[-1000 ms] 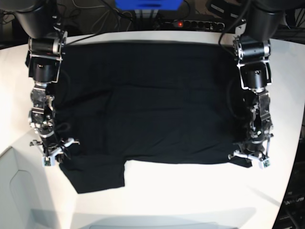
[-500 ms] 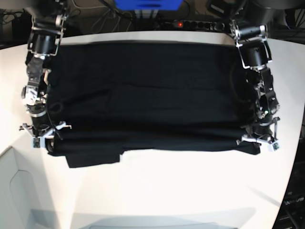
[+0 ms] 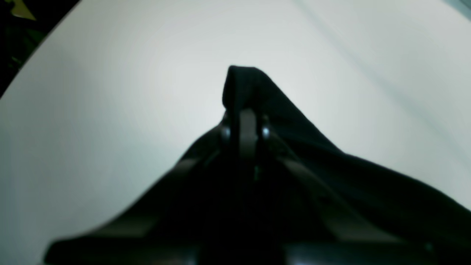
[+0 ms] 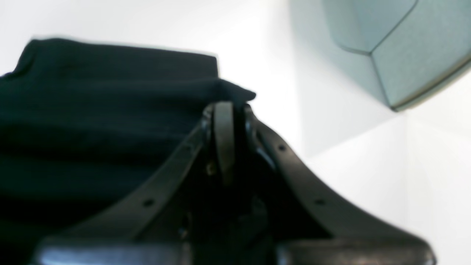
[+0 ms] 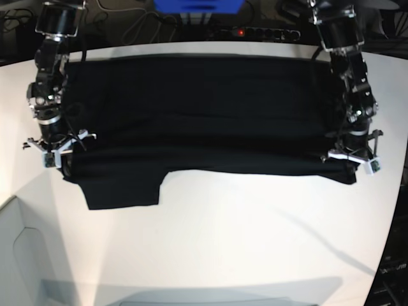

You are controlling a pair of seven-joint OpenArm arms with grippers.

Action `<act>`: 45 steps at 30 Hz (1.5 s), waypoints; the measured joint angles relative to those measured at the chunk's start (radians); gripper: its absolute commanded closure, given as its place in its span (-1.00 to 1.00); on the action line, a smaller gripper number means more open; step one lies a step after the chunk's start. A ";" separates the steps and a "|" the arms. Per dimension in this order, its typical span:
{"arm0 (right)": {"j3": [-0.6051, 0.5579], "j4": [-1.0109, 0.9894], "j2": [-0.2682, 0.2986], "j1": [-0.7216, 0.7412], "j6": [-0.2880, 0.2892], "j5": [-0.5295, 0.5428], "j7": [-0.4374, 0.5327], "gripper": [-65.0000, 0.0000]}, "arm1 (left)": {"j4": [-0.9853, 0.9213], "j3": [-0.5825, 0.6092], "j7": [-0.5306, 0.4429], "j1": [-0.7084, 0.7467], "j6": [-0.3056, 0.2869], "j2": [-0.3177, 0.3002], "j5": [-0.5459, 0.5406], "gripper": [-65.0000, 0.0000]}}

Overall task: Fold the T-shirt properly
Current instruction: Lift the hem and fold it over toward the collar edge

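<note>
Both wrist views blurred, soft edges everywhere. Left gripper (image 3: pixel 245 110) fingertips buried in the T-shirt (image 3: pixel 331 176) fold, pinch point hidden; cloth runs off frame at 4 o'clock. Right gripper (image 4: pixel 225 110) tips likewise covered by cloth, shirt cut off at 9 o'clock. Base view: both arms cut off at 12 o'clock; neck label not discernible. Right wrist view: grey-green object (image 4: pixel 390 48) cropped at 1 o'clock, unidentifiable.

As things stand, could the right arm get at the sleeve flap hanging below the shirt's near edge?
Probably not yet. The right gripper is shut on the T-shirt at its edge, so it is occupied. The sleeve flap lies close by on bare table, nothing blocking it.
</note>
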 measured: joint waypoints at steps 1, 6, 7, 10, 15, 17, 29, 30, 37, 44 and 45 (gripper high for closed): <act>0.000 0.013 0.000 -0.011 0.000 0.000 0.001 1.00 | 0.018 0.000 0.000 0.023 -0.001 0.000 0.004 1.00; 0.000 0.033 0.000 -0.057 0.000 0.002 0.006 1.00 | 0.045 -0.024 0.002 0.091 -0.001 0.035 -0.001 1.00; 0.000 0.029 0.000 -0.060 0.000 0.002 0.006 1.00 | 0.044 -0.039 0.004 0.096 -0.002 0.043 -0.001 1.00; 0.000 0.029 0.000 -0.070 -0.001 0.001 0.010 1.00 | 0.044 -0.094 -0.001 0.115 -0.001 0.073 -0.001 1.00; 0.000 0.078 0.000 -0.145 0.000 -0.003 0.000 1.00 | 0.049 -0.113 -0.001 0.145 -0.002 0.083 0.000 1.00; 0.000 0.099 0.000 -0.158 0.000 -0.004 -0.001 1.00 | 0.052 -0.115 0.000 0.150 -0.002 0.083 -0.001 1.00; 0.038 0.085 0.000 -0.199 0.000 -0.004 0.006 1.00 | 0.059 -0.116 -0.001 0.189 -0.002 0.079 -0.002 1.00; 0.047 0.085 -0.002 -0.201 0.000 -0.003 0.007 1.00 | 0.061 -0.116 -0.001 0.194 -0.004 0.079 -0.001 1.00; 0.072 0.087 0.001 -0.243 0.002 -0.003 0.007 1.00 | 0.060 -0.116 0.003 0.210 -0.008 0.077 -0.005 1.00; 0.069 0.071 0.000 -0.263 0.001 -0.003 0.011 1.00 | 0.053 -0.116 0.000 0.210 -0.008 0.077 -0.005 1.00; 0.069 0.071 0.000 -0.268 0.001 -0.003 0.011 1.00 | 0.053 -0.116 0.000 0.210 -0.008 0.078 -0.005 1.00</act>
